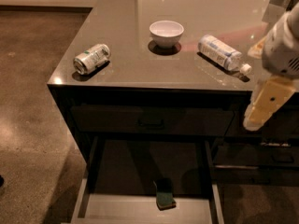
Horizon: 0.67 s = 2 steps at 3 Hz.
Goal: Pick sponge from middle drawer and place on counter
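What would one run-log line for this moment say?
gripper: at right, above counter height, away from sponge | sponge: lying in open middle drawer | counter: white bowl, can, bottle | pick: not yet done

The glossy table (140, 71) carries a white bowl (166, 32), a can (91, 58) lying left, a bottle (220, 52) lying right; the hand (264, 104) hangs beside its right front edge.

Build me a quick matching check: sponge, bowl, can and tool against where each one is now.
Things:
1 sponge
2 bowl
3 can
4 tool

Places:
A lying on its side, left part of the counter
B in the open middle drawer
C far right, in front of the cabinet
D upright, mid counter

Pairs: 1-B, 2-D, 3-A, 4-C
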Each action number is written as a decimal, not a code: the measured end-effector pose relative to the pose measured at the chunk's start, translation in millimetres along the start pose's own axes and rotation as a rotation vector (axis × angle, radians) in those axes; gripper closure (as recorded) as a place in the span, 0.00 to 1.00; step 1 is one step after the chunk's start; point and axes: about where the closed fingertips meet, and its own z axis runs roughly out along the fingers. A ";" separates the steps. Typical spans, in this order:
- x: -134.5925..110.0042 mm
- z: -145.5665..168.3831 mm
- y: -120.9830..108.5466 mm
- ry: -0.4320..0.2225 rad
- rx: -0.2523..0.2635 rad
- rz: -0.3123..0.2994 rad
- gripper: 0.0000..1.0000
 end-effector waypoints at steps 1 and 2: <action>24.9 37.5 15.1 0.017 0.046 0.157 0.00; 54.8 97.1 30.0 0.044 0.061 0.254 0.00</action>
